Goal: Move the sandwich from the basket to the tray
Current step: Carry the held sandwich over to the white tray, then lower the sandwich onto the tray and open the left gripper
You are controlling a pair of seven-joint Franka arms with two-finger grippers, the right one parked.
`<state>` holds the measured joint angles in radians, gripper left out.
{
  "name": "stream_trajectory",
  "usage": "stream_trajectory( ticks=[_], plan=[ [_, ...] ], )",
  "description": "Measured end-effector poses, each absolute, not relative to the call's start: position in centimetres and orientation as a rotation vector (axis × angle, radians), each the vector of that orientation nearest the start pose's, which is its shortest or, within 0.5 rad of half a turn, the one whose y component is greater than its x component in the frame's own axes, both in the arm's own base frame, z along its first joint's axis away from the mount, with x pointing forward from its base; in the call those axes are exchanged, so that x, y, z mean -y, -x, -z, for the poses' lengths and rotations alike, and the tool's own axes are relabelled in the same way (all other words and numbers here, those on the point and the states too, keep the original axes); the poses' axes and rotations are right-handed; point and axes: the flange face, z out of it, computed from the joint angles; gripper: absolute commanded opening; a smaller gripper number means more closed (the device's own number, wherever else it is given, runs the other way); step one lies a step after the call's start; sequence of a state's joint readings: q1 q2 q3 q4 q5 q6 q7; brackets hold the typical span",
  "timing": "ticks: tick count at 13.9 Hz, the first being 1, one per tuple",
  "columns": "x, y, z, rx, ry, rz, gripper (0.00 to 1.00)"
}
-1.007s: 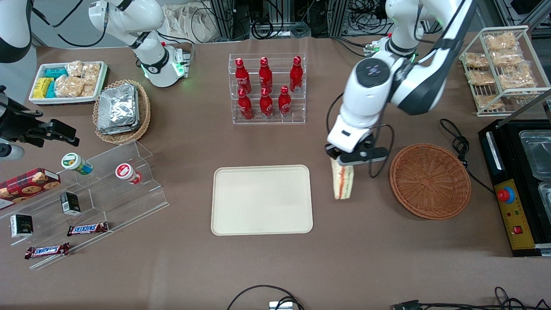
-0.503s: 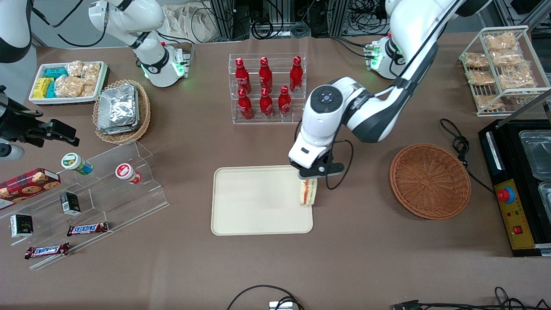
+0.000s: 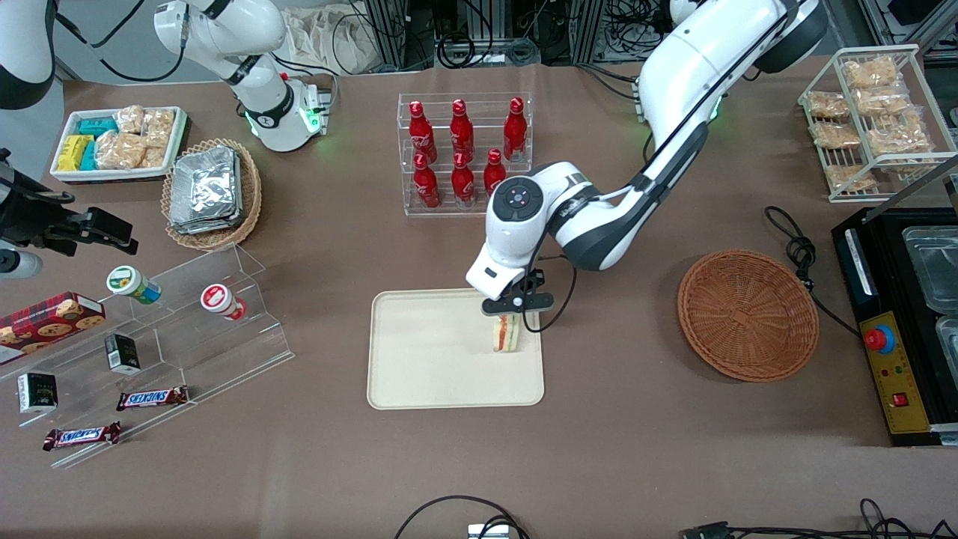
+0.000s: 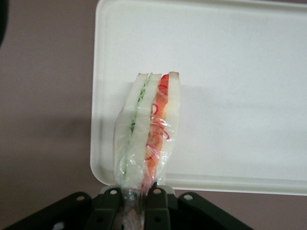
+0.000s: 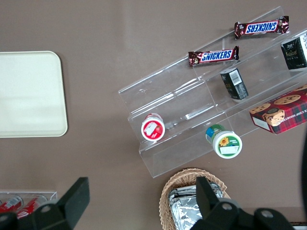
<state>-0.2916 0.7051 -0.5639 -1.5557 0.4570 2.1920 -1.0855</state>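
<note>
The sandwich (image 3: pixel 506 334) (image 4: pixel 151 129), a plastic-wrapped wedge of white bread with green and orange-red filling, hangs edge-down from my gripper (image 3: pixel 507 308) (image 4: pixel 136 203), which is shut on its wrapped end. It hangs over the cream tray (image 3: pixel 426 367) (image 4: pixel 240 72), near the tray's end toward the working arm; I cannot tell whether it touches the tray floor. The reddish-brown wicker basket (image 3: pixel 747 314) sits empty on the table toward the working arm's end, well apart from the gripper.
A clear rack of red bottles (image 3: pixel 464 153) stands farther from the front camera than the tray. A clear stepped shelf (image 3: pixel 187 329) with cups, boxes and Snickers bars lies toward the parked arm's end. A black appliance (image 3: pixel 905 322) and a wire rack (image 3: pixel 872 120) stand past the basket.
My gripper has carried the sandwich from beside the basket, across the bare table, to above the tray's end, and lower. The basket and tray have not moved.
</note>
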Motion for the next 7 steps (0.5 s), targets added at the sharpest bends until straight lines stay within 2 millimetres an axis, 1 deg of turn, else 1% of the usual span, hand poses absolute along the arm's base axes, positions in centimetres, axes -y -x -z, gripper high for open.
stream_trajectory(
  ticks=[5,6,7],
  plan=[
    [48.4,-51.8,-24.6,0.147,3.123,0.109,0.0],
    [48.5,-51.8,-24.1,0.148,3.119,0.105,0.02],
    [48.5,-51.8,-23.9,0.151,3.119,0.103,0.05]
  ],
)
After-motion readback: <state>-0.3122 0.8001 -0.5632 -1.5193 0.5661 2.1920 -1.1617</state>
